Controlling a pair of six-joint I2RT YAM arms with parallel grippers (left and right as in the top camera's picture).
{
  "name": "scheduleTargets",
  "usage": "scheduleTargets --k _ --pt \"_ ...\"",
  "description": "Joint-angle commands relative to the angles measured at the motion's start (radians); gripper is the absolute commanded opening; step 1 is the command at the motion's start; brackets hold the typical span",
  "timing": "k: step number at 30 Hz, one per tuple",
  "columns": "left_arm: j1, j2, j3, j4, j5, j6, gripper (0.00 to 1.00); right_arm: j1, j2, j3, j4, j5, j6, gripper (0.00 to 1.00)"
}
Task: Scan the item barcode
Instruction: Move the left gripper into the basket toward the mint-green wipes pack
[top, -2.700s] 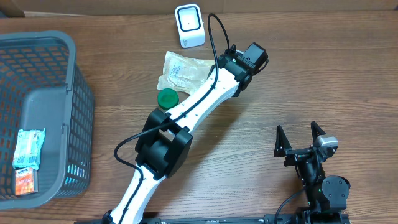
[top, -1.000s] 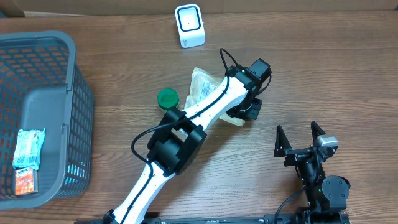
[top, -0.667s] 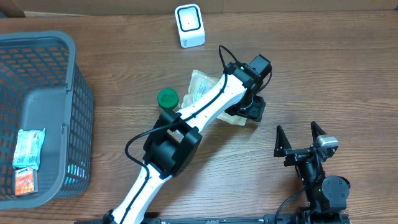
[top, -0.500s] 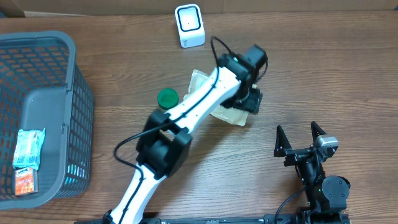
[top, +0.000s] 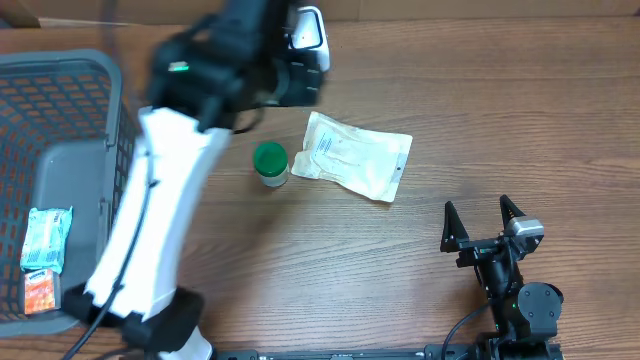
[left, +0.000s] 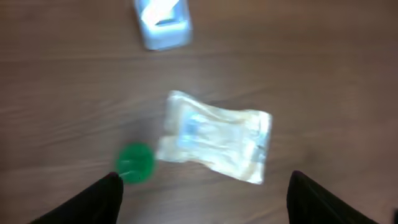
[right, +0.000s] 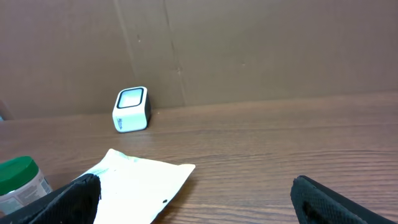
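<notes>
The item, a white flat pouch (top: 350, 165), lies loose on the table to the right of a green-lidded jar (top: 270, 163). The left wrist view looks down on the pouch (left: 214, 137) from well above. My left gripper (left: 205, 177) is open and holds nothing. Its arm (top: 170, 180) is a blur over the back left of the table and partly covers the white barcode scanner (top: 308, 35). My right gripper (top: 477, 208) stands open and empty at the front right, facing the pouch (right: 134, 180) and the scanner (right: 131, 109).
A grey mesh basket (top: 110, 110) stands at the left edge with small packets (top: 45, 240) inside. A brown cardboard wall (right: 249, 50) closes off the back of the table.
My left gripper has opened and let go of the pouch, which now lies on the table. The left arm has swung up and away toward the back left.
</notes>
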Motion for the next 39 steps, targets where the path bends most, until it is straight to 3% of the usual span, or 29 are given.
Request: scheduleTargets --k 1,6,14,19,35,39 --pt "0.113 -0.149 0.016 -0.049 -0.125 -0.011 0.70 -0.006 -0.007 -0.011 0.005 0.011 0.000 1.00" --pt "0.378 -0.307 0.015 -0.172 -0.255 -0.027 0.72 -0.006 -0.007 -0.011 0.005 0.011 0.000 1.00" --pt "0.754 -0.301 -0.036 -0.229 -0.298 -0.026 0.80 -0.006 -0.007 -0.011 0.005 0.011 0.000 1.00" --pt "0.943 -0.280 -0.274 -0.158 -0.252 -0.018 0.78 -0.006 -0.007 -0.011 0.005 0.011 0.000 1.00" --pt "1.066 -0.280 -0.957 0.321 -0.256 0.297 0.73 -0.006 -0.007 -0.011 0.005 0.011 0.000 1.00" --pt "1.110 -0.280 -1.078 0.485 -0.100 0.456 0.75 -0.006 -0.007 -0.011 0.005 0.011 0.000 1.00"
